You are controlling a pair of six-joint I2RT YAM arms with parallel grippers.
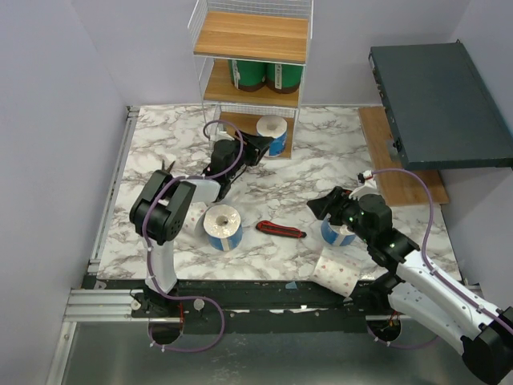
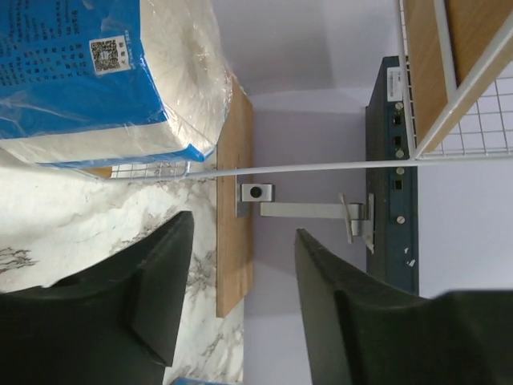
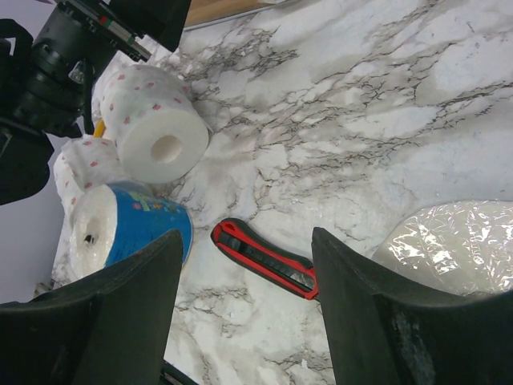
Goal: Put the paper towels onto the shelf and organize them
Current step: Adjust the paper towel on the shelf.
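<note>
- Nearest, a dotted roll (image 1: 337, 269) lies on its side at the near edge of the bench (image 1: 321, 172), close against the right arm.
- Just past it, the right gripper (image 1: 329, 207) hovers low with its jaws well apart and nothing between them. A blue-wrapped roll (image 1: 340, 233) stands on end right beside it, core up, so this arm is plainly the nearer one for that roll.
- In the right wrist view the utility knife (image 3: 264, 258) lies on the marble beyond the gap between the fingers, and it is no part of the job.
- Toward the left, a second blue roll (image 1: 223, 227) stands core-up near the left arm's base, with two more dotted rolls (image 3: 152, 124) on their sides beside it.
- Farther back, the left gripper (image 1: 255, 149) reaches to the foot of the shelf (image 1: 250, 36), jaws partly spread and empty. In its wrist view a third blue roll (image 2: 96, 72) sits off to one side of the fingers (image 2: 164, 273), not between them.
- That roll stands upright at the front of the bottom tier, though I cannot tell whether it rests fully on the wood.
- Farthest, two green rolls (image 1: 250, 74) sit side by side on the middle tier.
</note>
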